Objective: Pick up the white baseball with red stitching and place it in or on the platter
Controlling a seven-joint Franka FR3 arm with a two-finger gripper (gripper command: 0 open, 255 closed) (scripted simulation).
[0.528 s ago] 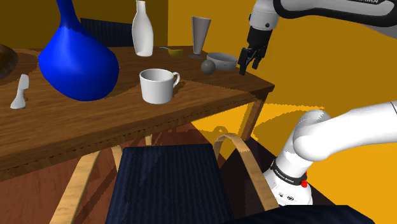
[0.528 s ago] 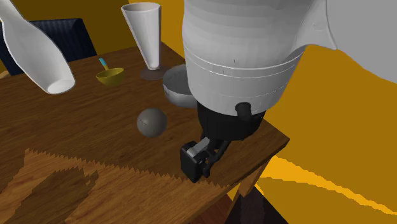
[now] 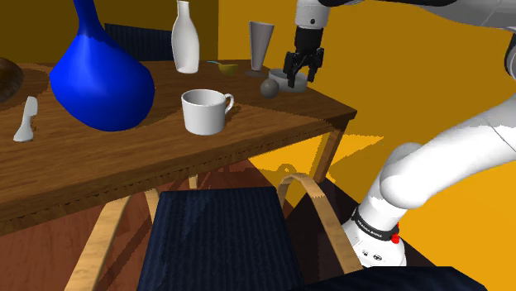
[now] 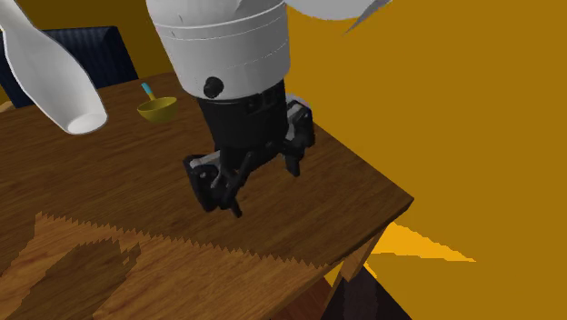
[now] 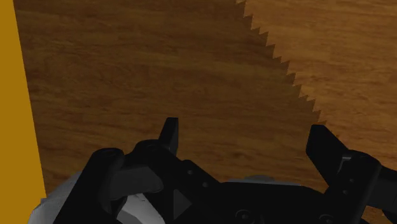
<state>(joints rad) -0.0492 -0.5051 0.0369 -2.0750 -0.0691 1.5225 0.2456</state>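
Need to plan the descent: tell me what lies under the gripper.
Bare wooden tabletop lies below the open gripper. The grey platter peeks out beside it, largely covered by the hand, so its inside cannot be checked. The grey ball sits next to the platter.

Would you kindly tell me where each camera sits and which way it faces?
Shoulder view: beside and behind the arm's base, looking over the table; the white arm and open gripper show.
Second exterior view: close above the table's corner, looking down past the yellow bowl; wrist and gripper show.
Wrist view: on the hand, looking down at the wood; both fingers show.
Shared: the first two both show gripper and yellow bowl.
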